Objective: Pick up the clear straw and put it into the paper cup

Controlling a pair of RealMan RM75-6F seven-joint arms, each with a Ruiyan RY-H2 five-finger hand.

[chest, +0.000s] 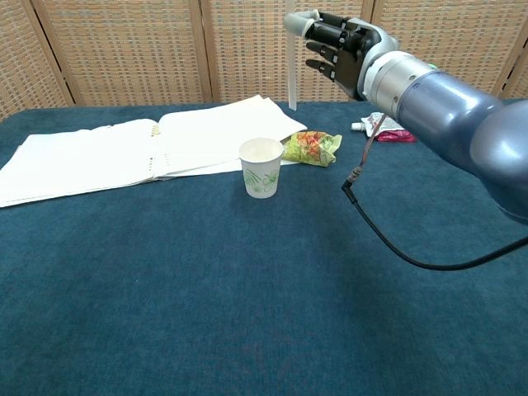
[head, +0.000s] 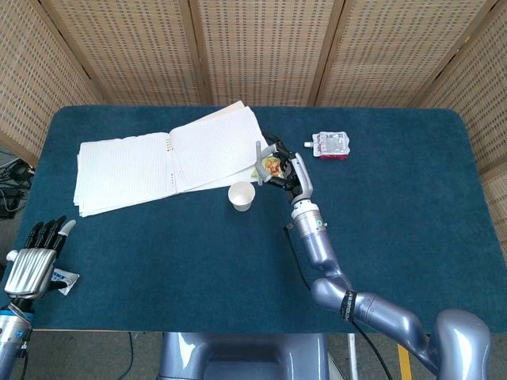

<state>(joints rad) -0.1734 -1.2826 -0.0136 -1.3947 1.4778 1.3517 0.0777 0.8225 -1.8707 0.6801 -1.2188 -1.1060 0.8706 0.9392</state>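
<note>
A white paper cup (head: 241, 195) (chest: 261, 167) with a green print stands upright on the blue table, just below the open notebook. My right hand (head: 283, 169) (chest: 336, 48) hovers above and to the right of the cup, pinching the clear straw (head: 259, 158) (chest: 292, 76), which hangs nearly upright with its lower end above the table, right of the cup. My left hand (head: 32, 257) stays at the table's near left corner with fingers apart, holding nothing.
An open lined notebook (head: 170, 156) (chest: 132, 153) lies at the back left. A green snack packet (chest: 312, 146) sits right of the cup, and a pink pouch (head: 331, 145) (chest: 384, 128) further right. A small white wrapper (head: 66, 279) lies by my left hand.
</note>
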